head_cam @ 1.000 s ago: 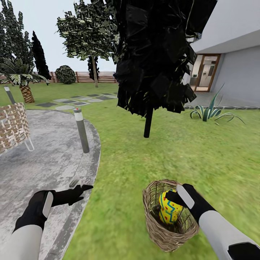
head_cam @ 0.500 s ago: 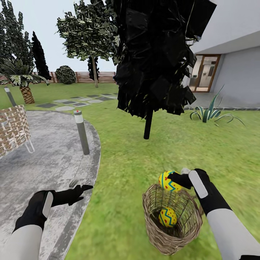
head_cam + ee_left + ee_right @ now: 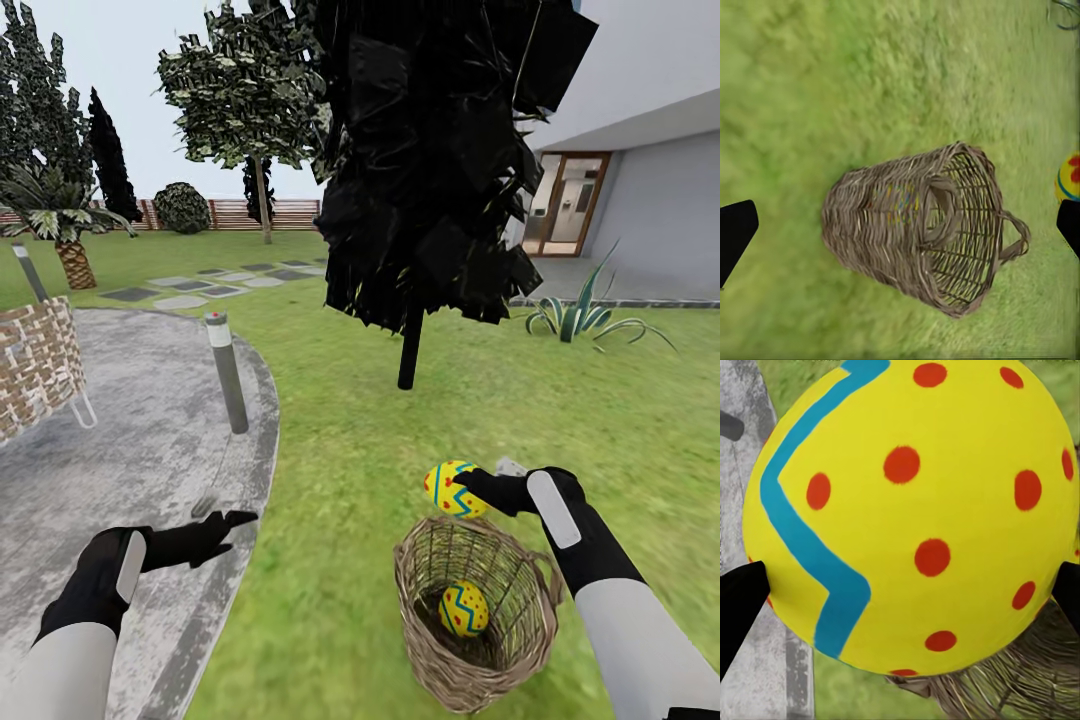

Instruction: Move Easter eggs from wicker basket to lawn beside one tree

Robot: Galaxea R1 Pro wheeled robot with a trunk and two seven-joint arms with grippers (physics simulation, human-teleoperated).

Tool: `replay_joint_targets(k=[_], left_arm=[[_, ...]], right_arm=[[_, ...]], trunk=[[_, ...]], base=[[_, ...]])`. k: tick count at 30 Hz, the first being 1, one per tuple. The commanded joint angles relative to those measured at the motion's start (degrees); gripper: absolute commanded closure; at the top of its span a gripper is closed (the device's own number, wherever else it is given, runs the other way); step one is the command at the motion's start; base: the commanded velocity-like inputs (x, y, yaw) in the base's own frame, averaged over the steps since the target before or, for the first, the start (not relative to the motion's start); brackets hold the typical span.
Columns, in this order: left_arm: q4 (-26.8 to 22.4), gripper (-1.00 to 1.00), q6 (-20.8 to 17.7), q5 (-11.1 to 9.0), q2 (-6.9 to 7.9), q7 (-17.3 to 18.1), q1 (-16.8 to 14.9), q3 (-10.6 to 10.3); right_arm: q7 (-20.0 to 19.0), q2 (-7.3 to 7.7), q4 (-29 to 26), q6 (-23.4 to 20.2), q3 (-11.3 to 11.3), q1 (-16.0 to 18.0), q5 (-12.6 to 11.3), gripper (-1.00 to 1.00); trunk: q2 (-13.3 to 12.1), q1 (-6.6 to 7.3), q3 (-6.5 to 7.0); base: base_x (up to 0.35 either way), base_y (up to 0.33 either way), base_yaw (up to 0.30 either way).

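My right gripper (image 3: pixel 472 490) is shut on a yellow Easter egg (image 3: pixel 448 488) with a blue zigzag and red dots, held just above the far rim of the wicker basket (image 3: pixel 425 640). In the right wrist view that egg (image 3: pixel 907 510) sits between the two black fingertips (image 3: pixel 739 600). A second egg (image 3: pixel 464 608) lies inside the basket, which stands on the lawn (image 3: pixel 400 440). Over the edge of the paved path my left gripper (image 3: pixel 222 522) hangs open, and its wrist view looks at the basket (image 3: pixel 870 217). A tree (image 3: pixel 262 200) with a pale trunk stands far back.
A black-leaved tree (image 3: pixel 410 340) with a thin dark trunk stands a few steps ahead of the basket. The grey paved path (image 3: pixel 130 440) with a bollard (image 3: pixel 227 372) lies at left, beside a piece of woven wicker furniture. A palm (image 3: pixel 72 255) and the house (image 3: pixel 640 200) are farther off.
My right gripper has lifted one egg up out of the basket and a little to the left. One egg stays in the basket. The left arm has not moved.
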State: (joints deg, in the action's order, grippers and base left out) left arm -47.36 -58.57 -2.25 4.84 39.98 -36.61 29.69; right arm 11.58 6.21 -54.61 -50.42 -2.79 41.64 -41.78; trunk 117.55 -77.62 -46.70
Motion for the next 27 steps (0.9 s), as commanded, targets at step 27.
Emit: replay_joint_targets(k=[27], left_arm=[[0.0, -1.0, -0.7, -0.1, 0.18, 1.9, 0.0, 0.3]], right_arm=[[0.6, -0.58, 0.0, 0.2, 0.0, 0.0, -0.6, 1.0]], trunk=[[-10.8, 5.94, 4.79]], base=[[0.0, 0.0, -0.054]])
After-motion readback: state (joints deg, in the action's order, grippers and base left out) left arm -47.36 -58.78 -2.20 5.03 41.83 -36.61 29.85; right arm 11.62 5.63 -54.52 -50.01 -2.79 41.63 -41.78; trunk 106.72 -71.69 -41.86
